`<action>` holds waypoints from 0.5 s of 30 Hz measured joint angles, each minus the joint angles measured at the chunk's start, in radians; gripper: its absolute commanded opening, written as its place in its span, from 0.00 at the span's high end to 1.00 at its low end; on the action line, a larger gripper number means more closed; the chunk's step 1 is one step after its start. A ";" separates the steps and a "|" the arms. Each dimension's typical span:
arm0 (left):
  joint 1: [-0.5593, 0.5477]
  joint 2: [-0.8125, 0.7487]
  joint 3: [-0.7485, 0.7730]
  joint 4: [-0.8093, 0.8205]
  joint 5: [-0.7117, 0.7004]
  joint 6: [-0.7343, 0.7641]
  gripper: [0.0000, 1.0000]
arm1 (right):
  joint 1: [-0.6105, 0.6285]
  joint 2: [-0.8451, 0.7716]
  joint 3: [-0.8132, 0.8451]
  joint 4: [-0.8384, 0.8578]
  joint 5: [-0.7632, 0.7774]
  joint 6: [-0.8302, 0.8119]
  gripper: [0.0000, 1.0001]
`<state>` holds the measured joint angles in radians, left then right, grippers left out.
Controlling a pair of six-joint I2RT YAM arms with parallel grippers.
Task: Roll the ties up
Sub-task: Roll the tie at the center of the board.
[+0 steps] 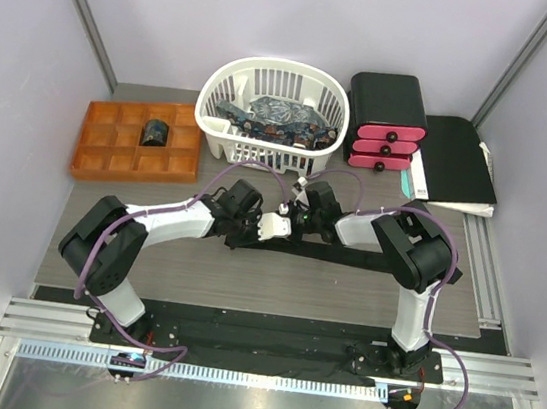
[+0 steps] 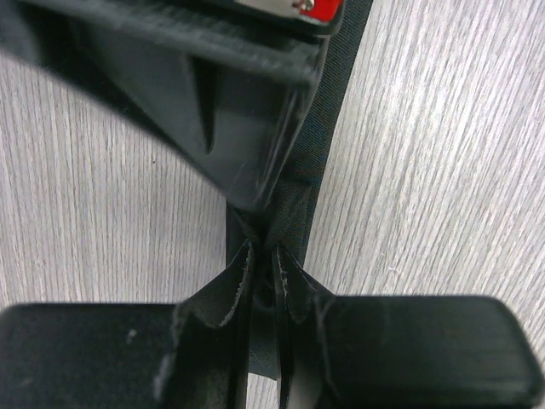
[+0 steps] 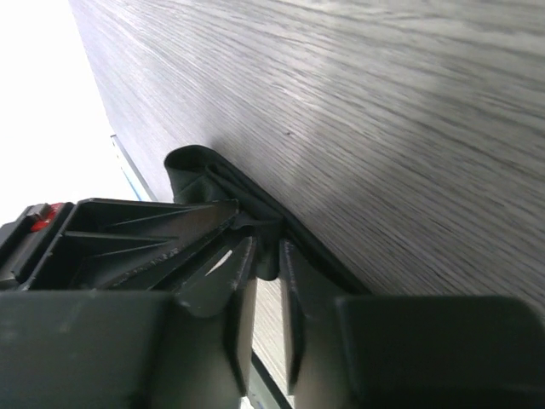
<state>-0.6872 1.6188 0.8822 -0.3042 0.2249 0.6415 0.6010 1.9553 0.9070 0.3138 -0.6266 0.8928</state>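
Pinching the black tie [image 1: 347, 259], lying stretched across the bench [image 1: 243, 286], with left tool [image 2: 260, 256] and right tool [image 3: 268, 253] both nipping one end, probably to start the coil.

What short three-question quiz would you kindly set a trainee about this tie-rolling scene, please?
1. True or false: the left pincer is shut on the black tie.
2. The rolled tie sits in: A the white basket, B the orange tray, C the black folder.
3. How many pink drawers does the black box show?
Key: 1 true; 2 B; 3 three.
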 measured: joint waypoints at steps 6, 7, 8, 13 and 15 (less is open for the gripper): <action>0.000 0.003 0.000 0.000 0.000 0.006 0.87 | 0.000 0.000 0.006 0.004 -0.011 0.000 0.75; 0.000 0.003 0.000 0.000 0.000 0.006 0.87 | 0.000 0.000 0.006 0.004 -0.011 0.000 0.77; 0.000 0.003 0.000 -0.001 0.000 0.007 0.87 | 0.000 0.000 0.006 0.003 -0.011 -0.002 0.81; 0.000 0.003 0.000 -0.001 0.002 0.015 0.82 | 0.000 0.004 0.006 -0.008 -0.007 -0.019 0.95; 0.000 0.004 0.000 -0.002 0.004 0.017 0.75 | 0.000 0.008 0.006 -0.009 -0.007 -0.026 0.99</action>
<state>-0.6868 1.6226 0.8825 -0.3061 0.2287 0.6586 0.6014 1.9633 0.9127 0.3046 -0.6338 0.8673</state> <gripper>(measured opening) 0.167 0.084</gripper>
